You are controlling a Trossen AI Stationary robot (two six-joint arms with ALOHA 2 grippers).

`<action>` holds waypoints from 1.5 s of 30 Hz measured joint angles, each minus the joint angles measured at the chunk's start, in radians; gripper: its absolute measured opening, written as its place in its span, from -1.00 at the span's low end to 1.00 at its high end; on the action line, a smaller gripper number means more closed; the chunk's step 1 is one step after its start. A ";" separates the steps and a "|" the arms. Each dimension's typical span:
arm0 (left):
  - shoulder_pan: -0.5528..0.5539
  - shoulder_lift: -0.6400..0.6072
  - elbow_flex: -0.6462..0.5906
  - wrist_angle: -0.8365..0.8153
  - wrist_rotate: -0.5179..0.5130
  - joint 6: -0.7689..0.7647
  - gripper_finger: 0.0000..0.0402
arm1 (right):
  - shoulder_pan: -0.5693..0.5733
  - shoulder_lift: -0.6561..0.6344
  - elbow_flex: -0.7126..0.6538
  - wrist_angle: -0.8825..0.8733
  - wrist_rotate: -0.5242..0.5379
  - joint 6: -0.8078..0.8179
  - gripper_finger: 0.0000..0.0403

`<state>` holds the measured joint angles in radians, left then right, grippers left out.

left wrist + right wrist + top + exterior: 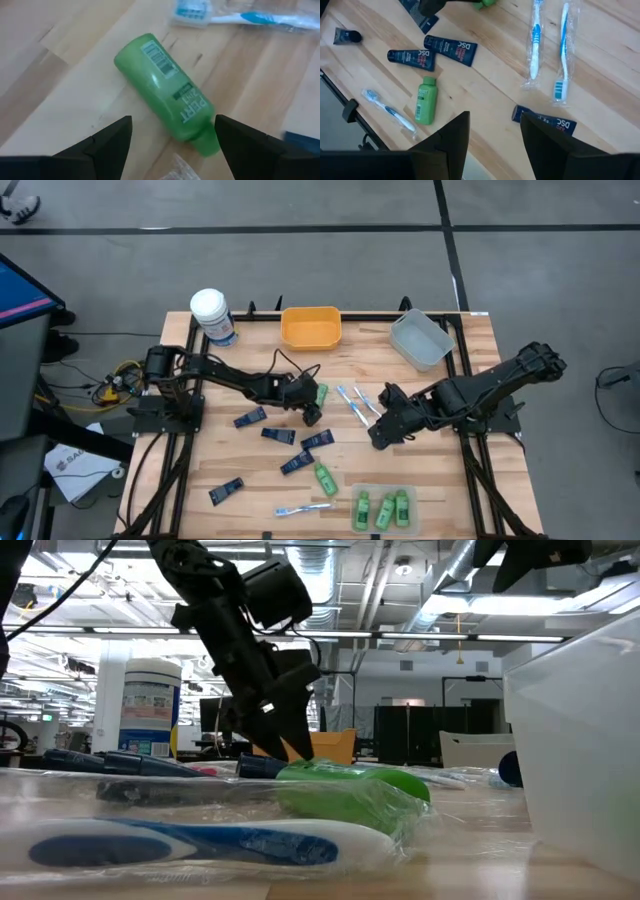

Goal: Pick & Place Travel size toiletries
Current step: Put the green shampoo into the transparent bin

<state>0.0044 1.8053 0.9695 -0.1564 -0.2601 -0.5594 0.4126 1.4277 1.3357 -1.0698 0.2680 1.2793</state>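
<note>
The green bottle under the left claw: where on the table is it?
In the high view, the green bottle lies near the table's middle, just right of the left claw and left of the two wrapped toothbrushes; the left wrist view shows it between the open fingers.

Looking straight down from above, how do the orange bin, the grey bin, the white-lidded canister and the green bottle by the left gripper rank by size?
1. Orange bin and grey bin: they look about alike, so I won't rank one over the other.
2. White-lidded canister.
3. Green bottle, the smallest, partly hidden by the left gripper.
</note>
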 joint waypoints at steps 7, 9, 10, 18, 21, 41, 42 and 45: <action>-0.014 0.000 0.000 0.000 -0.003 -0.028 0.40 | 0.000 0.000 0.000 0.000 0.022 -0.023 -0.17; -0.026 0.000 0.000 -0.001 -0.003 -0.029 0.40 | 0.000 0.000 0.000 0.000 0.023 -0.023 -0.17; -0.031 0.000 0.000 -0.001 -0.003 -0.029 0.40 | 0.000 0.000 0.000 0.001 0.024 -0.023 -0.17; -0.042 0.013 0.000 0.000 -0.040 -0.024 0.40 | 0.000 0.000 0.000 0.009 0.029 -0.023 -0.17; -0.042 0.034 0.000 -0.003 -0.067 -0.023 0.40 | 0.000 0.000 0.000 0.010 0.029 -0.023 -0.17; -0.025 0.060 0.001 -0.017 -0.032 0.010 -0.45 | -0.001 0.000 0.000 0.023 0.084 -0.022 -0.17; -0.024 0.060 0.001 -0.018 -0.021 0.012 -0.50 | -0.003 0.000 0.000 0.030 0.089 -0.030 -0.17; -0.019 0.057 0.001 -0.017 0.008 0.014 -0.57 | -0.011 0.000 0.000 0.043 0.102 -0.057 -0.17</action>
<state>-0.0143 1.8619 0.9707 -0.1735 -0.2525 -0.5457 0.4012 1.4281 1.3356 -1.0266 0.3701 1.2223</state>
